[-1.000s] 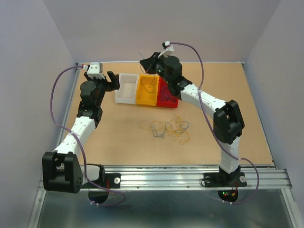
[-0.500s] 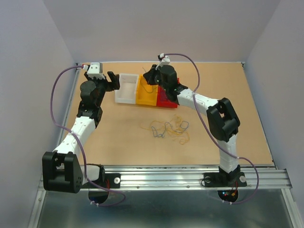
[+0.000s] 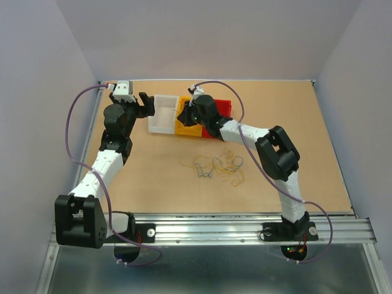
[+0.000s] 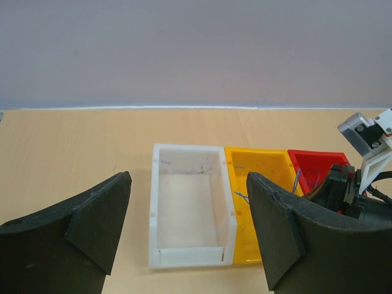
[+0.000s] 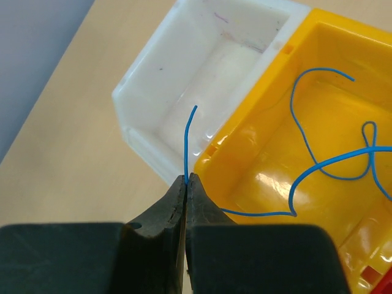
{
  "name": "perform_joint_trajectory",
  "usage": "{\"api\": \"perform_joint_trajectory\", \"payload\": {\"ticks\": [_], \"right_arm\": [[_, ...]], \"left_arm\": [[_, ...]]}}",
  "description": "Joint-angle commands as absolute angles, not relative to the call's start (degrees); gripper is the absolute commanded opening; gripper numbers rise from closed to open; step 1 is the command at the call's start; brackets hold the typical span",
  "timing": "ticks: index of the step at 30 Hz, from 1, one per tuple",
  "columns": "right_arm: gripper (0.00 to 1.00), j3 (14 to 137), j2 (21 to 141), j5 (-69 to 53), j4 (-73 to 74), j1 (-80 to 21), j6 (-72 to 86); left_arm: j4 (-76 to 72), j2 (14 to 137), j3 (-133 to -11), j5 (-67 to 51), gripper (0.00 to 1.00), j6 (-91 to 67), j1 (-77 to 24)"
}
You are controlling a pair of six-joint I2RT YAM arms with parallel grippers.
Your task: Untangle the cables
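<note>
Right gripper [image 5: 185, 177]: jaws pressed together, pinching a thin blue cable [image 5: 187, 138]. A short free end stands up from the fingertips. The rest appears to run on from behind the right-hand finger and lies in loops on the floor of the yellow bin [image 5: 245, 131].

Position, top view: the right gripper hangs over the yellow bin's left part, close to the wall it shares with the white bin [image 3: 160, 115]. The right arm reaches across the red bin [image 3: 223, 105] and hides most of it.

Left gripper [image 4: 188, 184]: jaws spread wide, nothing between them. It hangs just left of the white bin and faces along the row. Its wrist view shows white, yellow and red bins side by side and touching, with the right gripper's black body at the far end.

White bin: no cable seen inside, only faint marks on its inner walls.

Remaining cables [image 3: 217, 165]: a loose tangle of yellow, dark and pale strands lying on the table [image 3: 153, 177]. It sits nearer the arm bases than the bins do and well apart from them, under the right forearm's span. Neither gripper touches it. Individual crossings are too fine to resolve.
</note>
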State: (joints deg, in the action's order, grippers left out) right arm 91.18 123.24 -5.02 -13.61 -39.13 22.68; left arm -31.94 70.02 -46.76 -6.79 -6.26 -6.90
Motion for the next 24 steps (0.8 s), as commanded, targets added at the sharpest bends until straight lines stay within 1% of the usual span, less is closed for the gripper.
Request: {"api": "perform_joint_trajectory", "payload": {"ticks": [1,6,10,18,24], "right_arm": [[0.01,92.99,120.67,1.47,-10.73,-39.11,22.24],[0.0,95.44,123.04,6.23,-4.85,-39.11,21.71],[0.01,99.92,127.34,11.16,-0.63,-39.11,20.31],[0.01,118.97,137.8,16.42,10.88,-39.11,19.34],[0.01,123.48,142.47,18.81,13.18,-39.11,19.34]], "left_arm": [[-35.6,69.44,-49.48,-7.65,0.87,-5.8,-6.59],[-35.6,69.61,-49.48,-8.26,0.87,-5.98,-6.68],[-35.6,70.05,-49.66,-8.44,0.87,-5.98,-6.68],[-35.6,70.66,-49.83,-8.61,0.87,-5.71,-6.68],[-35.6,70.84,-49.92,-9.05,0.86,-5.89,-6.68]]}}
